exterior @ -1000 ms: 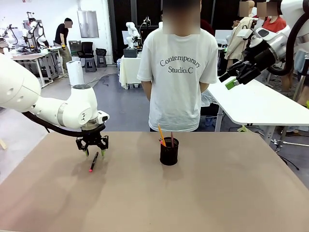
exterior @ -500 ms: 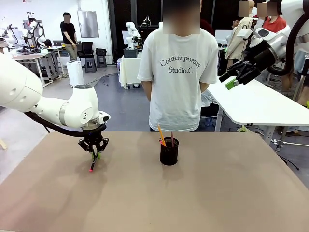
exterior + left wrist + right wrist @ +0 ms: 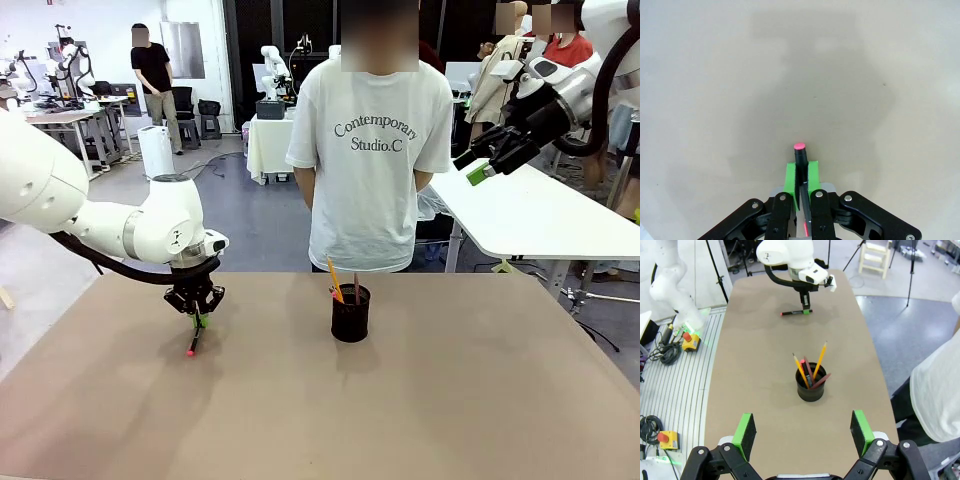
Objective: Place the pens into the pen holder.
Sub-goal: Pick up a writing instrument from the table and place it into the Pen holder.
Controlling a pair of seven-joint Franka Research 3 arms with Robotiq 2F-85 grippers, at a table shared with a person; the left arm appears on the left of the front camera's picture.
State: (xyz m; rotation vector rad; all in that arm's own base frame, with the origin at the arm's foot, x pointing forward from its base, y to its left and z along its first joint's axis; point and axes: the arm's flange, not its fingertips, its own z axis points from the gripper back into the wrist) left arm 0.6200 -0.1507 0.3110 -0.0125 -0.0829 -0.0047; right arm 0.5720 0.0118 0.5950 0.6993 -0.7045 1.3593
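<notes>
Black pen (image 3: 800, 156) pinched between my left gripper's (image 3: 198, 320) closed pads, on table. Next: lift, carry to pen holder (image 3: 350, 313). Right gripper (image 3: 803, 434) wide open, empty.

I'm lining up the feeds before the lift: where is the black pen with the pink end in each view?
Front view: the black pen lies left of centre, under the left gripper.
Left wrist view: bottom centre, pinched between the green pads, pink end up.
Right wrist view: top centre, beyond the pen holder.
Shared landmark: the left gripper shut on it.
</notes>
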